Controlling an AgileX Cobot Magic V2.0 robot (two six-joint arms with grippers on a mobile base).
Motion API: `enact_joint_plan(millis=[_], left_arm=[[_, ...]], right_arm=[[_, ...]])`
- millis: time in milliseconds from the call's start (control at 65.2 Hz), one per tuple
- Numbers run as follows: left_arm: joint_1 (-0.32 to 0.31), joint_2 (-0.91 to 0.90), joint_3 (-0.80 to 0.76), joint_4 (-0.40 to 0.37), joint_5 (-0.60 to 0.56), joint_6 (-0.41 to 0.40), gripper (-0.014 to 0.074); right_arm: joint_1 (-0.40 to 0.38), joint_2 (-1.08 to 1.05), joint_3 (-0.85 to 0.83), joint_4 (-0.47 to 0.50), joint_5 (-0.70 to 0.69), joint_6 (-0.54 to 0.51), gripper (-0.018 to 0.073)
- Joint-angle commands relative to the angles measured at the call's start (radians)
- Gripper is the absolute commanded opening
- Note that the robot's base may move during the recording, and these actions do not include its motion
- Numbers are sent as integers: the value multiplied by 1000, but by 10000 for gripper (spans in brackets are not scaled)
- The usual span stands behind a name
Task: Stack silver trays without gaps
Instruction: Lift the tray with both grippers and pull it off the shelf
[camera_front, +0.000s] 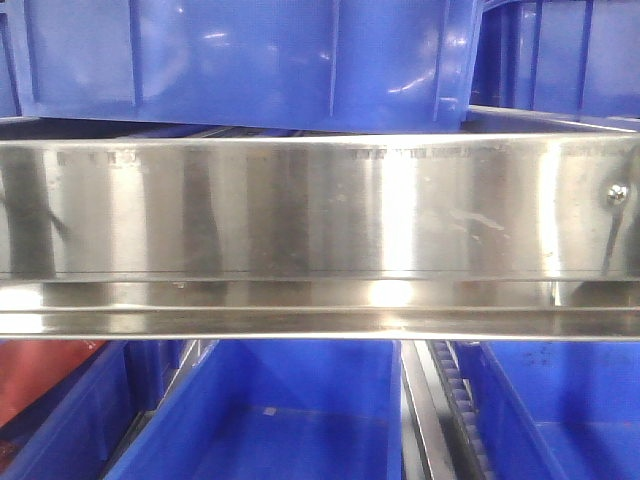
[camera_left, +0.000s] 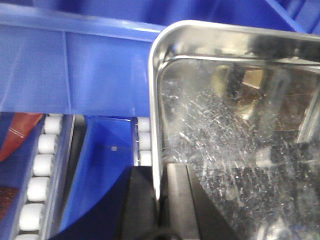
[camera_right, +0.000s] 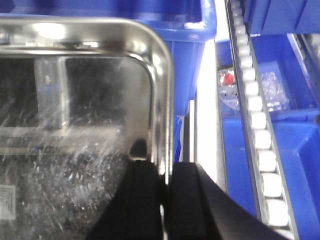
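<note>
In the left wrist view, a silver tray (camera_left: 240, 125) fills the right side, its scratched shiny floor and rounded far-left corner showing. My left gripper (camera_left: 159, 170) is shut on the tray's left rim, one finger outside and one inside. The right wrist view shows a silver tray (camera_right: 75, 125) with its rounded far-right corner. My right gripper (camera_right: 165, 167) is shut on the right rim, which stands pinched between the two black fingers. Whether another tray lies underneath cannot be told. Neither a tray nor a gripper appears in the front view.
A brushed-steel shelf rail (camera_front: 320, 220) with a screw (camera_front: 618, 193) spans the front view, blue bins (camera_front: 250, 60) above and below it. White roller tracks (camera_left: 40, 165) (camera_right: 257, 125) run beside the tray. A blue bin wall (camera_left: 75, 70) stands just beyond.
</note>
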Motion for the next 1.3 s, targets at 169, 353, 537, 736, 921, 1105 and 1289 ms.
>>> enact_joint_plan(millis=[169,353,537,736,921,1105,1289], left_arm=[[-10,40,-12,-33,-45,26,-17],[-10,40,-12,-33,-47,26,-17],[-10,40,-12,-33,-47,26,-17],[-10,40,-12,-33,-47,26,-17],[-10,40,-12,-33,-47,26,-17],[-10,40,-12,-33,-47,26,-17],[-10,40,-12,-33,-49,26,-17]], right_arm=[[1,-10,-3,-18,-58,-4,-15],[1,-10,-3,-18,-55,-4,-15],[1,-10,-3,-18,-55,-4,-15],[1,-10,-3,-18,-55,-4,-15],[1,-10,-3,-18,-71,-4,-15],[1,-10,-3,-18,-86,-4,-15],[1,-10,-3,-18,-93,-4,-15]])
